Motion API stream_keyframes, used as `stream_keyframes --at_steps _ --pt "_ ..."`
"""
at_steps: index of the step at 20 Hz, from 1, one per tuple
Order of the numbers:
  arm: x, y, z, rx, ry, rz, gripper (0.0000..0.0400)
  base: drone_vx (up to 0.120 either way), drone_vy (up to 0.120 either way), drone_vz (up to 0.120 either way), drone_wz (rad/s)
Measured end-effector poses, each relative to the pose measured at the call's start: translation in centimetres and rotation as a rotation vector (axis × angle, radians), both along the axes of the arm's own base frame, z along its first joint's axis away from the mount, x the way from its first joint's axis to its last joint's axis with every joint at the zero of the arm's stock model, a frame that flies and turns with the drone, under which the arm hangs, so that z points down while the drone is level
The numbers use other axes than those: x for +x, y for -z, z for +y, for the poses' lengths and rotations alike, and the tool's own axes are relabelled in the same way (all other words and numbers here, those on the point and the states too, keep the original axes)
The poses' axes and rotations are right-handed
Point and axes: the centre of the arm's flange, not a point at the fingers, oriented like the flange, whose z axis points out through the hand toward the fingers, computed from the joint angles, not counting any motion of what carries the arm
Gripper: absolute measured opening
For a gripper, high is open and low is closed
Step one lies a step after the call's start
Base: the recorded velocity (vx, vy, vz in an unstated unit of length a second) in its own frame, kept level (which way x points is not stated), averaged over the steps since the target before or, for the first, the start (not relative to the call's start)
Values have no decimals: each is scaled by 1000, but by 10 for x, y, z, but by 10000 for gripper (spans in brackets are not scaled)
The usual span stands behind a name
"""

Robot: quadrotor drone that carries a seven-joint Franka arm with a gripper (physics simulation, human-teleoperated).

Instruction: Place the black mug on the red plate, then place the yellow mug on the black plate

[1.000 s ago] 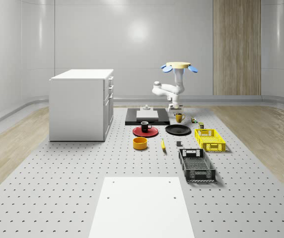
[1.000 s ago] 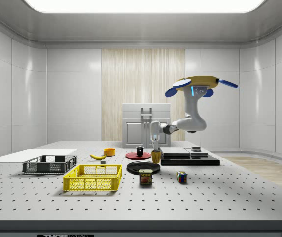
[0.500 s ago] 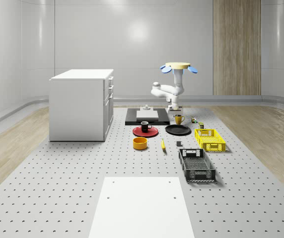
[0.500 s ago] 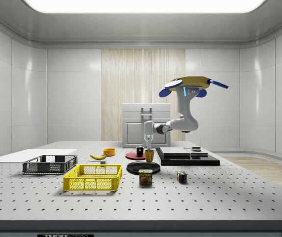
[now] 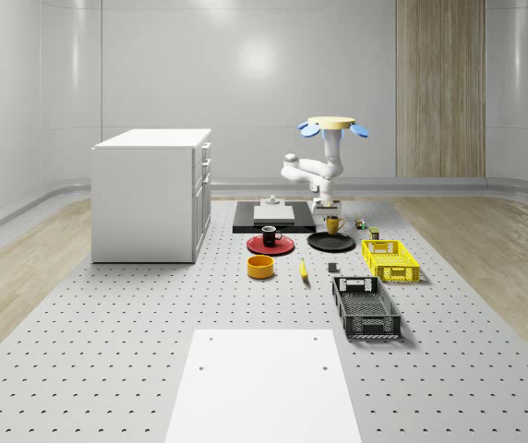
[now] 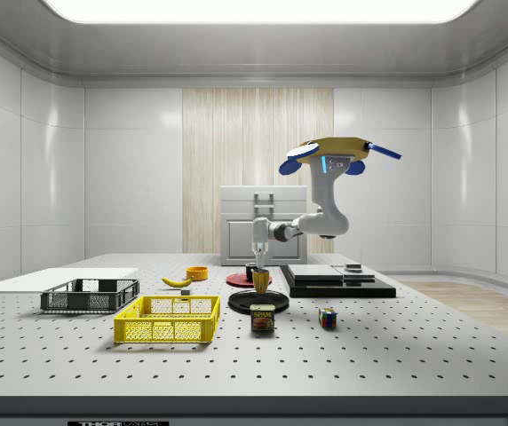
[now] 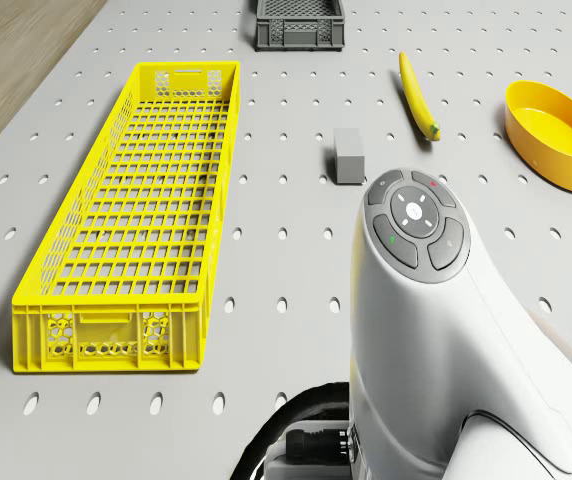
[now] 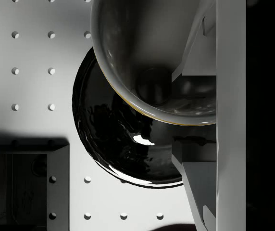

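In the whole-scene view, going left to right, the cabinet [image 5: 151, 195] stands far left. The black mug [image 5: 269, 235] sits on the red plate [image 5: 270, 245], unchanged since a second ago, with the yellow bowl [image 5: 261, 267] at the plate's 6 o'clock and the banana [image 5: 303, 269] just right of it. Next comes the black plate [image 5: 330, 242]. The yellow mug [image 5: 333, 223] hangs above the plate's 12 o'clock edge, clamped in the gripper [image 5: 327, 212]; a second ago it was further back, off the plate. In the wrist view one finger [image 8: 202, 53] reaches inside the mug [image 8: 147, 57] and the other [image 8: 200, 192] lies outside its wall, the black plate [image 8: 118, 144] below.

The drone [image 5: 331, 125] hovers above the table [image 5: 107, 341] behind the black plate, beside the black slab [image 5: 273, 217]. In the side view it [image 6: 334, 151] has shifted toward that view's left since earlier, and the mug [image 6: 261, 282] now sits over the plate [image 6: 258, 303] rather than at its 3 o'clock side.

Rightmost lie the yellow crate [image 5: 390, 259] and black crate [image 5: 366, 307].
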Motion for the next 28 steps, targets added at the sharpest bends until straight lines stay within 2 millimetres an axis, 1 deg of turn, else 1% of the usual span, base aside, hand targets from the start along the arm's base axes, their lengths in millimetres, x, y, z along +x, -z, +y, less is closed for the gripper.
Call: stream_keyframes --at_steps 8,15,16,17,18,19,21,24,28 --pt "0 -27 0 0 0 0 110 0 0 0 0" --pt "0 -47 0 0 0 0 110 0 0 0 0" --pt "0 -49 0 0 0 0 133 0 0 0 0" --pt "0 -51 0 0 0 0 192 0 0 0 0" --pt "0 -53 0 0 0 0 238 0 0 0 0" --pt "0 -53 0 0 0 0 274 0 0 0 0" --pt "0 -50 0 0 0 0 323 0 0 0 0" --pt "0 -41 0 0 0 0 364 0 0 0 0" --pt "0 -25 0 0 0 0 387 0 0 0 0"
